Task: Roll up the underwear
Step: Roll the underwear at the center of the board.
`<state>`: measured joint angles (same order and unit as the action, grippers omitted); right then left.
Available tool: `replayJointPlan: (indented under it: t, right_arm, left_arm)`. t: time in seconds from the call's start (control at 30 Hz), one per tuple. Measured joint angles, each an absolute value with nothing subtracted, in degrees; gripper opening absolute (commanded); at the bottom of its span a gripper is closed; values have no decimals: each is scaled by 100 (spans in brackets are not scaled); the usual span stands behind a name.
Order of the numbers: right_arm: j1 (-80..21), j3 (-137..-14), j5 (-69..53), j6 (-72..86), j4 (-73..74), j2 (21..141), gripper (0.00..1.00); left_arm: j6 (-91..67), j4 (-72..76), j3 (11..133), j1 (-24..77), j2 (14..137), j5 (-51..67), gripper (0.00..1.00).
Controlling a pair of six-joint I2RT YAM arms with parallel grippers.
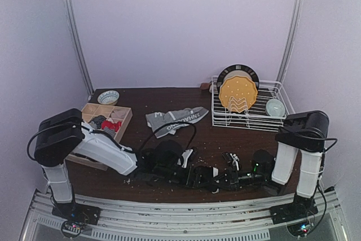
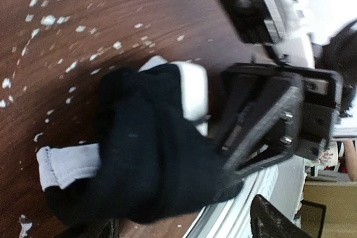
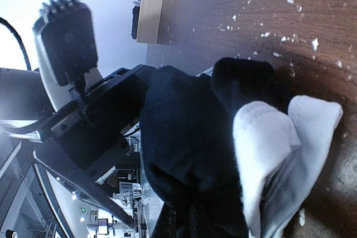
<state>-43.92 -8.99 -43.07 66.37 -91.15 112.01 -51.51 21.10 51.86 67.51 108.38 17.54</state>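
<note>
from above: the black underwear [image 1: 168, 152] sits bunched on the counter [image 1: 169, 97] near the front edge, between the two arms. the left claw [image 1: 161, 165] comes in from the left and the right claw [image 1: 194, 174] lies low along the near edge, both right at the bundle. a grey pair with white lettering [image 1: 177, 119] lies spread out further back, well apart from both claws. a wooden box [image 1: 127, 118] on the left holds small bundles (too small to say what they are). a dish rack [image 1: 225, 118] stands on the right.

from the left wrist: the black pair is a loose lump with its pale lining showing at two ends. the left claw stands wide around it, its own fingers [image 2: 268, 218] at the bottom of the view and apart, gripping nothing. the right claw faces it from the other side, its tips meeting at the cloth.

from the right wrist: black cloth with a pale fold fills the view and runs down into the right claw. the claw is pinched shut, on an edge of the black pair as far as i can tell.

my read on progress: the black pair is gathered but not a tidy roll. it wants tightening and finishing. the grey pair has not been started, so well under half looks done.
</note>
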Motion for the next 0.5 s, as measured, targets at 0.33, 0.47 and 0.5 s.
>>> replayJointPlan:
  t: [0.33,0.47,0.5]
  right_arm:
    - [-4397,-834,-4239,6578,-9292,11312,0]
    - [-4460,-797,-4115,6545,-9351,11338,0]
    - [-4477,-792,-4091,6534,-9354,11340,0]
  left_arm:
    - [-5977,2329,5461,6580,11281,1758,66]
    - [-6193,2228,5725,6532,11463,1758,59]
    - [-6237,2220,5765,6528,11496,1758,56]
